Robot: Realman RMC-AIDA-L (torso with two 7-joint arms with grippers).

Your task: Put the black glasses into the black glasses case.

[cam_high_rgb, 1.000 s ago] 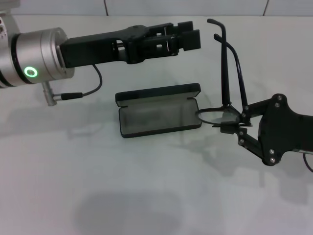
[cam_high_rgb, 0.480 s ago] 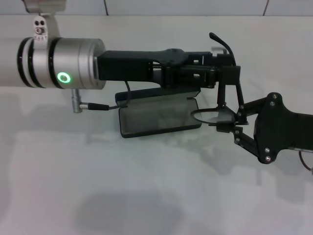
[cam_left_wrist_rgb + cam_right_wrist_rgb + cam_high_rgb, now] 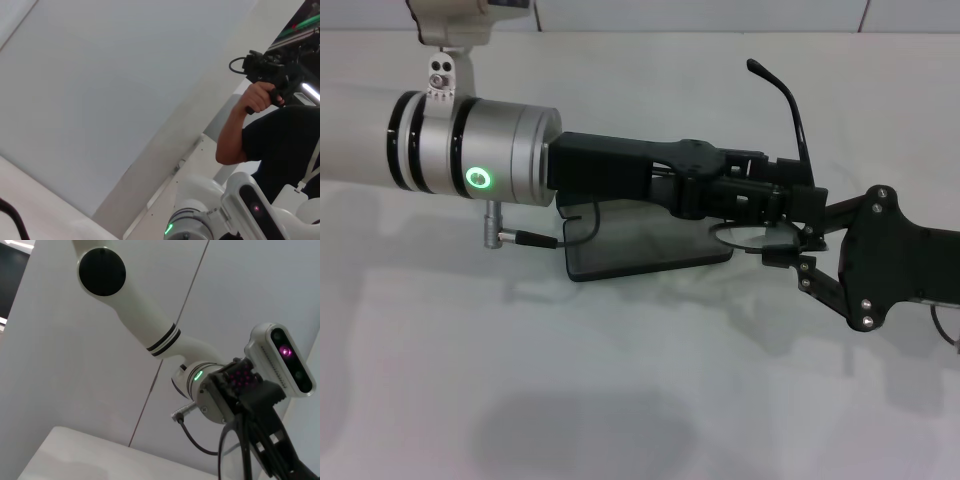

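Note:
The black glasses are held upright just right of the open black glasses case, one temple arm pointing up and a lens at the case's right end. My right gripper is shut on the frame by the lens. My left gripper reaches across over the case and sits against the glasses' temples just above the lens. The right wrist view shows the lens rim and the left gripper close above it. A black curved tip shows in the left wrist view.
The case lies on a white table, its lid mostly hidden under my left arm. A white wall runs behind. The left wrist view shows a person holding a camera beyond the table.
My left gripper has moved right and down from above the case onto the glasses' temples. The glasses and right gripper have shifted slightly. Only one temple arm now stands up in view.

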